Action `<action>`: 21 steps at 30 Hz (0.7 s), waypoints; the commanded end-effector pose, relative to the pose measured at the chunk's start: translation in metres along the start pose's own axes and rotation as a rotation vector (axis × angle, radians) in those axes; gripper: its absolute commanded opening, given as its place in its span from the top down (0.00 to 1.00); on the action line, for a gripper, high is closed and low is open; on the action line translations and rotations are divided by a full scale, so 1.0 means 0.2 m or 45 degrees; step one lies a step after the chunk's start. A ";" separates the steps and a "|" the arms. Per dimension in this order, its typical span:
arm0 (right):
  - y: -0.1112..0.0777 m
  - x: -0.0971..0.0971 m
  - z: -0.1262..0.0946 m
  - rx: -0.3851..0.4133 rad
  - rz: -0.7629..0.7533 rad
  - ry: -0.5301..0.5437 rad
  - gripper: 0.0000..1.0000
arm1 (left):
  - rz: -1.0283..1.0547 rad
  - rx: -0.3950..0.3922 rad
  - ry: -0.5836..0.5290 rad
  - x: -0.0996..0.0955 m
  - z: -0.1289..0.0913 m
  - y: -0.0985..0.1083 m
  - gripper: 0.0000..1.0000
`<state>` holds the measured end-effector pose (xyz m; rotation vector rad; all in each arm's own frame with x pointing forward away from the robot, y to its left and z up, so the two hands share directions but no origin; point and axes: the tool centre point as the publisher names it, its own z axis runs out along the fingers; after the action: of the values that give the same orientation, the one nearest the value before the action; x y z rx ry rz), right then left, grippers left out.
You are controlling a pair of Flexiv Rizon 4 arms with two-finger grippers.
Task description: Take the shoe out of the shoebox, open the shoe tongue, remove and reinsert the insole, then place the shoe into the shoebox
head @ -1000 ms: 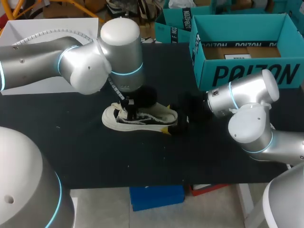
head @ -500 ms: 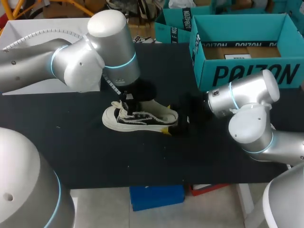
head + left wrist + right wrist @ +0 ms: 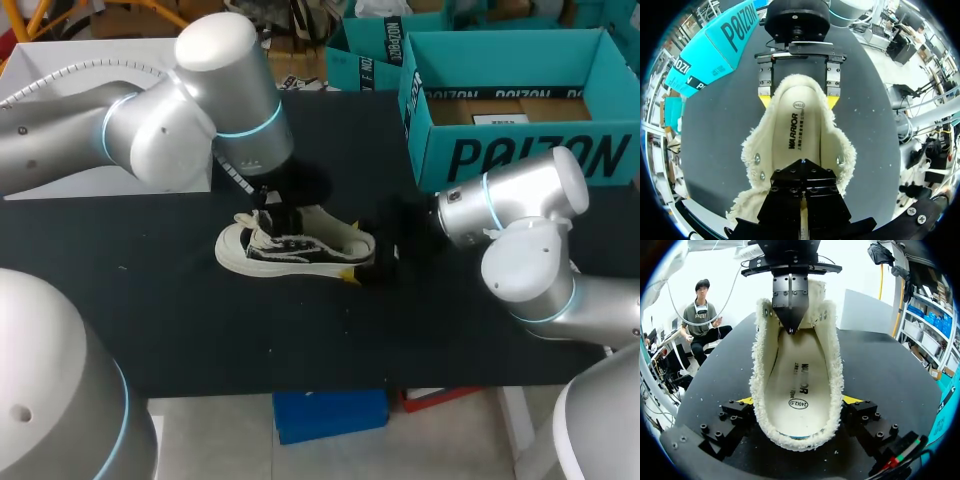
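Note:
A low shoe with a white sole, black upper and cream fleece lining lies on the black table, toe toward the left. My right gripper holds its heel, one yellow-tipped finger on each side of the heel collar. My left gripper comes down from above. Its black fingers are pressed together, their point inside the shoe's mouth by the tongue end, over the cream insole. I see nothing pinched between them. The teal shoebox stands open at the back right.
The bulky left arm hangs over the table's left rear. A white box sits at the back left corner. Bare black tabletop stretches in front of the shoe.
My left arm has swung a little left and back, and its gripper has risen from the laces to just above the shoe's mouth. The shoe and right arm have stayed put.

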<state>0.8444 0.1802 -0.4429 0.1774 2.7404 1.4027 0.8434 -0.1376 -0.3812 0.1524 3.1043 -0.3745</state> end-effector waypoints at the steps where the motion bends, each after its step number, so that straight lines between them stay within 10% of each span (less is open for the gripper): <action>1: -0.01 0.00 0.00 0.000 0.001 0.000 1.00 | 0.004 0.015 -0.005 0.00 -0.03 0.02 1.00; 21: -0.01 0.00 0.00 0.000 0.001 0.000 1.00 | 0.084 0.079 0.172 -0.01 -0.16 -0.07 1.00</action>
<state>0.8444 0.1801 -0.4429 0.1773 2.7403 1.4029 0.8409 -0.1423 -0.3497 0.2823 3.2008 -0.4845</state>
